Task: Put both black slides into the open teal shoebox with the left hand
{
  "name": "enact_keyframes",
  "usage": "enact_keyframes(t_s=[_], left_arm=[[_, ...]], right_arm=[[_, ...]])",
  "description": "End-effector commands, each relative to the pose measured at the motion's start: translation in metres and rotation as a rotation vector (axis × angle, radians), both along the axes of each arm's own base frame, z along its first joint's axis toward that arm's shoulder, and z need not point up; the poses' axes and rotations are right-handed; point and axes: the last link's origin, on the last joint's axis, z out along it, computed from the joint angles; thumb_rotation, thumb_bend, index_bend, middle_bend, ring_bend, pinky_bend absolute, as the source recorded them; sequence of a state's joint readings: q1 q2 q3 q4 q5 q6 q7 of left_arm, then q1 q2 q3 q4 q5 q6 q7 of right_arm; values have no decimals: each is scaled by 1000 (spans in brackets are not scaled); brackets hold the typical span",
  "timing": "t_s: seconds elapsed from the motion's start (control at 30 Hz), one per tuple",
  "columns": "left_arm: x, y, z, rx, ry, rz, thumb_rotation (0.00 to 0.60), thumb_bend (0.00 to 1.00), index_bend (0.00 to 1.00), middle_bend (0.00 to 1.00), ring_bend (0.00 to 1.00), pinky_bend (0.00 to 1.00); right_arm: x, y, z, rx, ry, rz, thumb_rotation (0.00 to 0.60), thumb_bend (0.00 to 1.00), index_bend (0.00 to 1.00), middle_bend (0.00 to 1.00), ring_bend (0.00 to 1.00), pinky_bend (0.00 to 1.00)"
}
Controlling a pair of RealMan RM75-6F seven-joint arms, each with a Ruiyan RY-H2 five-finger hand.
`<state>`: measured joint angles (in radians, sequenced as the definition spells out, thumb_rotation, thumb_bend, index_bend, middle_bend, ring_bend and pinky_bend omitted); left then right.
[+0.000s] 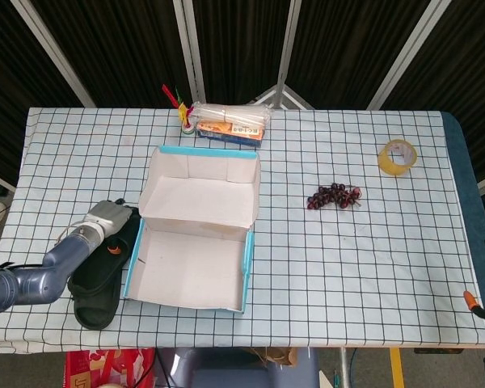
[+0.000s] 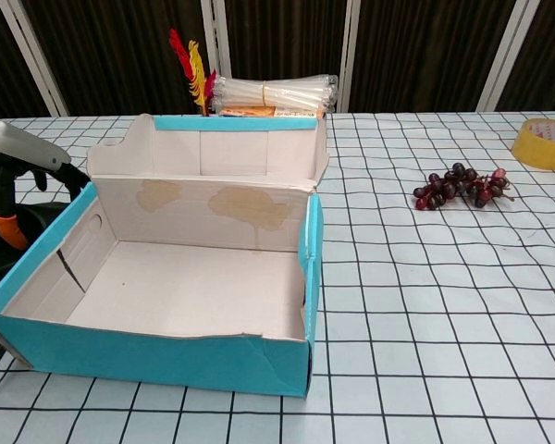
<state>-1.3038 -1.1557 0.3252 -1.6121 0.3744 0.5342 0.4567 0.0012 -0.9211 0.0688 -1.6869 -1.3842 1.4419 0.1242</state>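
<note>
Teal shoebox (image 1: 245, 267): open, lid flap standing up at the far side, inside bare cardboard; I saw nothing in it.
Black slides (image 1: 97, 283): both lay stacked or side by side on the cloth just left of the box, touching its left wall; not in the box yet.
Left hand (image 1: 107, 220): I had it down on the far end of the slides, right by the box's left wall. In the chest view (image 2: 23, 157) the dark fingers pointed down onto the slide, but the box wall hid the tips, so I couldn't tell if it was gripping or just resting there.
Orange tip (image 2: 9, 228): the left hand's own thumb tip, at the slide.
Right hand: raised over the table, at the far right edge of the head view.
Table (image 1: 372, 267): white cloth with black grid.
Grapes (image 1: 333, 196): dark bunch right of the box, well apart from it.
Tape roll (image 1: 397, 157): yellowish, far right.
Packet bundle (image 1: 230, 121): clear-wrapped pack on a carton behind the box, red-yellow feathers (image 1: 175, 97) beside it.
</note>
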Motion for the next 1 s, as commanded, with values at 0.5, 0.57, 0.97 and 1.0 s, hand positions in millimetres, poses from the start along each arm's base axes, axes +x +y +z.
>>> enact_keyframes(t_s=[0.5,0.57,0.97,1.0], left_arm=[[6,2,-8,10,11,-19,600,265,172,311,0,137],[7,1,-7,14,7,-23,600,267,214,337,0,137],[-1,-1,-1,42,71,-34,600,293,441,430,1,137],[-1,0,0,45,71,-34,600,300,453,435,6,137]], right_arm=[[2,0,-1,3,1,7,600,307,31,117,186,127],[2,0,-2,4,0,8,600,306,31,117,186,127],[4,1,-1,11,-10,15,600,306,31,117,185,127],[4,1,-1,11,-9,16,600,306,31,117,186,127]])
